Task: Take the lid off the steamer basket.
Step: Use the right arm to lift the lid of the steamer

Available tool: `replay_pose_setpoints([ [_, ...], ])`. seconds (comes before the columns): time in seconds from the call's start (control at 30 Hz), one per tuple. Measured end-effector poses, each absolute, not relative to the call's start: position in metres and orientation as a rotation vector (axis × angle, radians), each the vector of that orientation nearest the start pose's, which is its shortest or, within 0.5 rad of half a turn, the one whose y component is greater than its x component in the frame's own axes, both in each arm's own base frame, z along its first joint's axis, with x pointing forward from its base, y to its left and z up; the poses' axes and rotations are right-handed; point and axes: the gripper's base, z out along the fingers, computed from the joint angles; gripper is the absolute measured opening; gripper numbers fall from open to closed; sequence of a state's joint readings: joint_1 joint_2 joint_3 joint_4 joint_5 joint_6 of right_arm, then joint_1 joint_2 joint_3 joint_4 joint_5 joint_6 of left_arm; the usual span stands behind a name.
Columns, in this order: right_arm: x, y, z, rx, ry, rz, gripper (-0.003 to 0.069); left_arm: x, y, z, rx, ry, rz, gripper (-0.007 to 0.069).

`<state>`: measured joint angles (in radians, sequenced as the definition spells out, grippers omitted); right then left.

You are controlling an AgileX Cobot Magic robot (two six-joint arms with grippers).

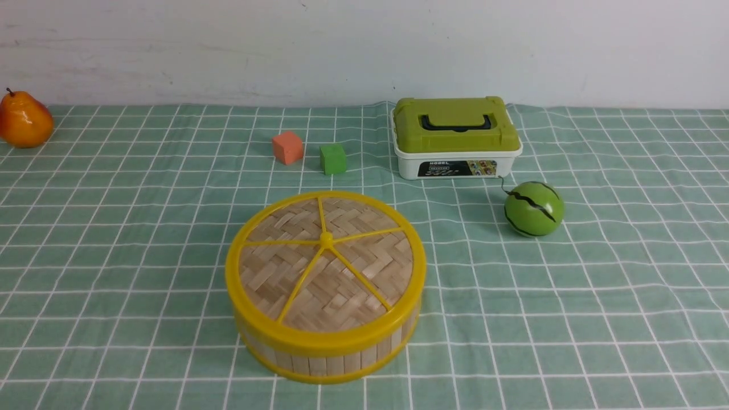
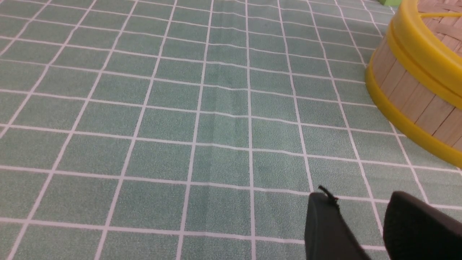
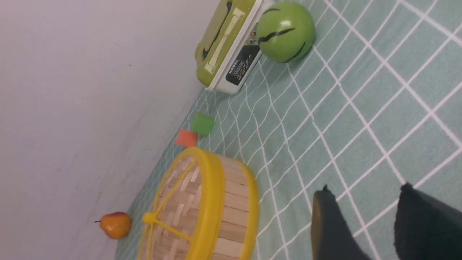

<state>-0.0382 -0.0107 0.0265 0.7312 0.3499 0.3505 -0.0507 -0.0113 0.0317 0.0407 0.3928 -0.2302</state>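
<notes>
two grippers show in the wrist views: the left gripper (image 2: 359,196) has its black fingers parted with only cloth (image 1: 598,296) between them, and the right gripper (image 3: 365,189) is likewise spread and holds nothing. the lid (image 1: 326,259) sits flat on the basket (image 1: 324,357), at the near middle of the checked green cloth. both grippers are apart from the basket. beyond it lie an orange cube (image 1: 287,147) and, just to its right, a green cube (image 1: 332,159). further right stands a white box (image 1: 455,136) with a green top, and near its right corner a green striped ball (image 1: 534,209). a pear (image 1: 24,121) sits far left.
</notes>
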Motion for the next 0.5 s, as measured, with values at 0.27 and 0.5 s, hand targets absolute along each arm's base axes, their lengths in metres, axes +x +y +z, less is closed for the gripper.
replay_pose_setpoints([
  [0.27,0.048,0.023,0.215,0.423,1.755,0.687,0.0193,0.052,-0.001,0.168,-0.145,1.894,-0.151,0.0239],
  [0.5,0.071,0.025,0.331,-0.102,2.052,0.321,-0.0014,0.052,-0.001,0.168,-0.145,1.894,-0.151,0.0239],
])
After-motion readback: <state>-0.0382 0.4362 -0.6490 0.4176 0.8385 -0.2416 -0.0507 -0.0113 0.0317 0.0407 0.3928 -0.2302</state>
